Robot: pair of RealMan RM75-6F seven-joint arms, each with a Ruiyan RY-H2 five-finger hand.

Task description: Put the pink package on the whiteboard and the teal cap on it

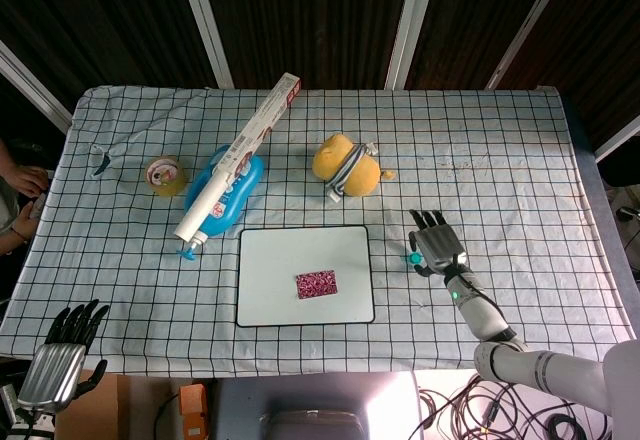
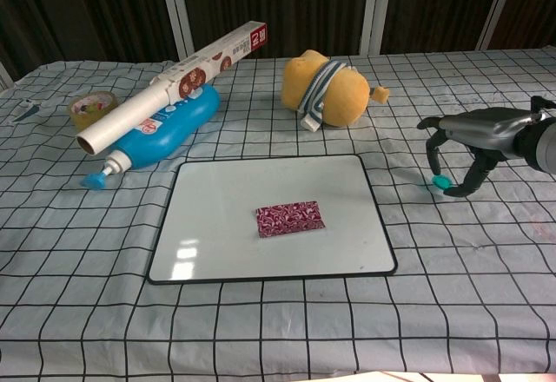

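The pink package [image 1: 316, 283] [image 2: 289, 219] lies flat near the middle of the whiteboard [image 1: 265, 305] [image 2: 208, 252]. The small teal cap [image 1: 412, 258] [image 2: 440, 181] is right of the board's right edge. My right hand [image 1: 437, 245] [image 2: 473, 135] arches over it and pinches it between a fingertip and the thumb. The cap sits tilted, at or just above the cloth. My left hand [image 1: 62, 355] hangs off the table's front left corner with fingers spread and holds nothing; only the head view shows it.
Behind the board lie a blue bottle [image 2: 165, 132] with a long foil box [image 2: 174, 80] across it, a tape roll [image 2: 91, 104] and a yellow plush toy [image 2: 330, 91]. A person's hand [image 1: 18, 182] shows at the left table edge.
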